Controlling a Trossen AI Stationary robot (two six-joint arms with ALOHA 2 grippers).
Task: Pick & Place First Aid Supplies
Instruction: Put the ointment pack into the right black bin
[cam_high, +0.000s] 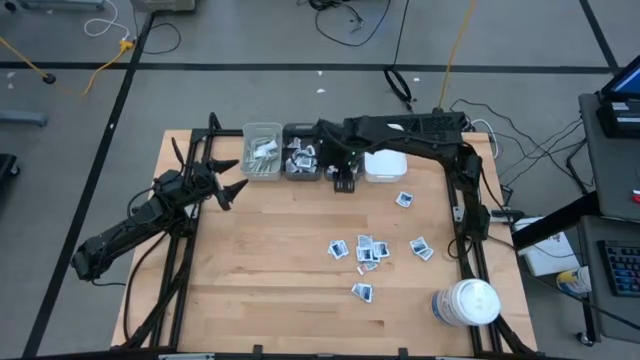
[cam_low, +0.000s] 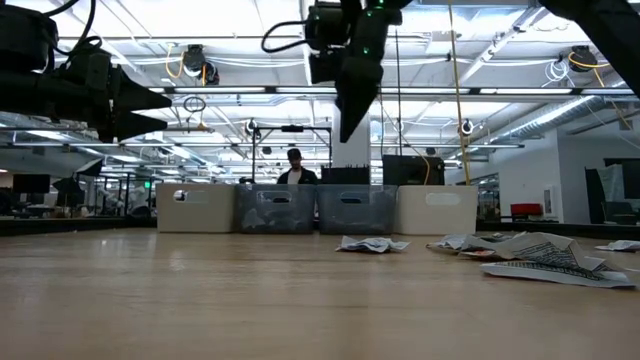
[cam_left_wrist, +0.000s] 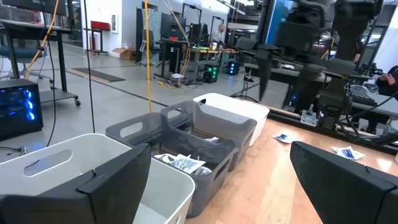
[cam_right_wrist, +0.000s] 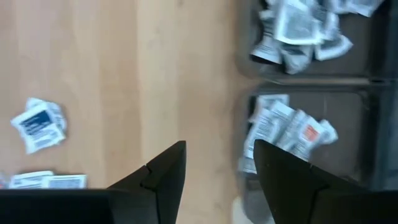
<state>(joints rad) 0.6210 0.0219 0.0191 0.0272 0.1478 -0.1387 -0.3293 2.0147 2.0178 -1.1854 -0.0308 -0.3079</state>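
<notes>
We see the right gripper (cam_high: 344, 183) in the upper centre of the high view, hanging just in front of the row of bins, its arm reaching in from the right side of the table (cam_high: 250, 300). In the right wrist view its two dark fingers (cam_right_wrist: 158, 174) stand partly apart with bare wood showing between them, and nothing is held. In the low view the same gripper (cam_low: 352, 110) hangs high in the upper centre of the frame, well above the tabletop.

The left gripper (cam_high: 222, 185) sits at the left of the high view, raised over the table's left edge and pointing towards the bins. In the left wrist view its fingers (cam_left_wrist: 348, 180) are spread wide and empty.

The first aid supplies lie in two places. A loose scatter of sachets (cam_high: 368, 250) rests on the wood in the right half of the high view, with one more sachet (cam_high: 404, 199) apart near the white bin (cam_high: 384, 165). Others already lie inside the bins at the top: pale wrapped strips in the clear bin (cam_high: 262, 152) and crumpled sachets in the grey bin (cam_high: 302, 158). The right wrist view shows two filled grey compartments (cam_right_wrist: 298, 37) at its right.

A white round jar (cam_high: 466, 302) stands at the lower right of the high view. In the low view a person (cam_low: 295, 168) shows far behind the bins.
</notes>
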